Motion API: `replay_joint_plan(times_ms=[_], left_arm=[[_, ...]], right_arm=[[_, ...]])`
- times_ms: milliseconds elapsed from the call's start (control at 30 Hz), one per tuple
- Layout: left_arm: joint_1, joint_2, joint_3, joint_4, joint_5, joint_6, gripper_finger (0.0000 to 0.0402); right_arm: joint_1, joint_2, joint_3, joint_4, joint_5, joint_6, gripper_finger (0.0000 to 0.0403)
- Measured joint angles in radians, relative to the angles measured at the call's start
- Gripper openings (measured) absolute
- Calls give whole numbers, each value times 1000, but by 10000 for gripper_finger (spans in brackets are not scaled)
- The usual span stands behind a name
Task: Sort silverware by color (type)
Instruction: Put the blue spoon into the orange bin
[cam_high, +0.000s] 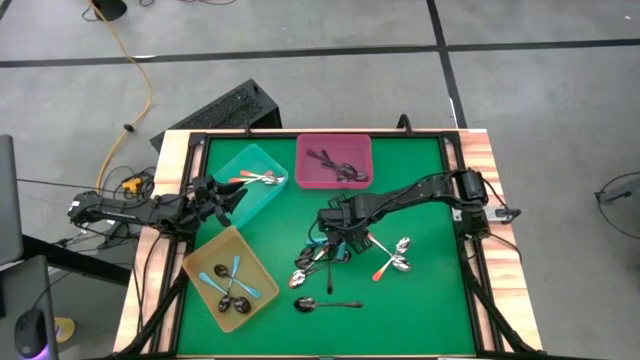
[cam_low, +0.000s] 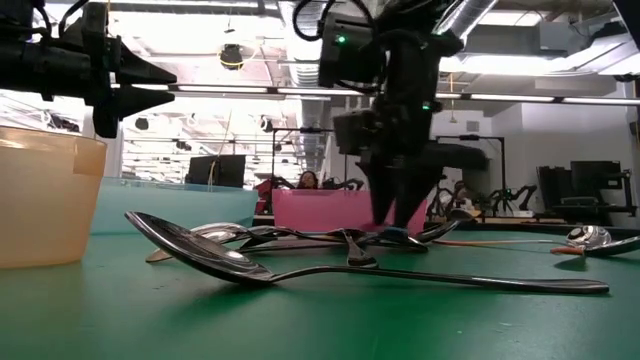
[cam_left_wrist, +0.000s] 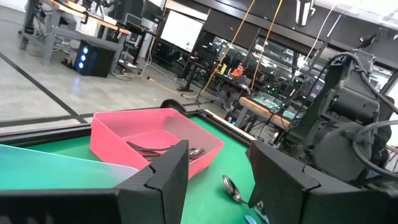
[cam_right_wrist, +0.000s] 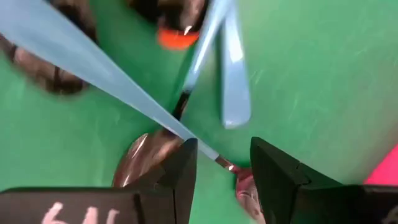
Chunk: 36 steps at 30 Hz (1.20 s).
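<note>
Partly sorted: light-blue spoons (cam_high: 236, 283) in the yellow tray (cam_high: 199, 261) at 8 o'clock, dark spoons (cam_high: 334, 164) in the pink tray (cam_high: 308, 170) at 12, a couple of spoons in the teal tray (cam_high: 240, 203); loose pile (cam_high: 322, 258) still mid-table, orange-handled spoon (cam_high: 383, 269) and dark spoon (cam_high: 327, 303) beside it. Right gripper (cam_right_wrist: 219, 163) down in the pile, fingers apart, straddling a light-blue handle (cam_right_wrist: 93, 65), not yet clamped. Left gripper (cam_high: 228, 197) part open, empty, over the teal tray at 10.

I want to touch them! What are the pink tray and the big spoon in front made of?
Pink tray: looks like plastic, with thin, smooth, slightly see-through walls in one even colour. Front spoon: looks like polished metal, since its dark bowl mirrors the lights. That is only judged by looks.
</note>
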Motion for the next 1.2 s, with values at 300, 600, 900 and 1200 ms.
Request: replay_joint_plan(times_ms=[300, 600, 900, 1200], left_arm=[[0, 0, 0, 1, -1, 0, 158], [0, 0, 0, -13, -27, 0, 158], [0, 0, 0, -25, -27, -16, 158], [0, 0, 0, -31, -27, -17, 158]], right_arm=[[4, -4, -89, 85, 2, 15, 162], [3, -1, -90, 166, 2, 86, 149], [4, 2, -91, 178, -2, 146, 51], [4, 3, -92, 199, -2, 167, 11]])
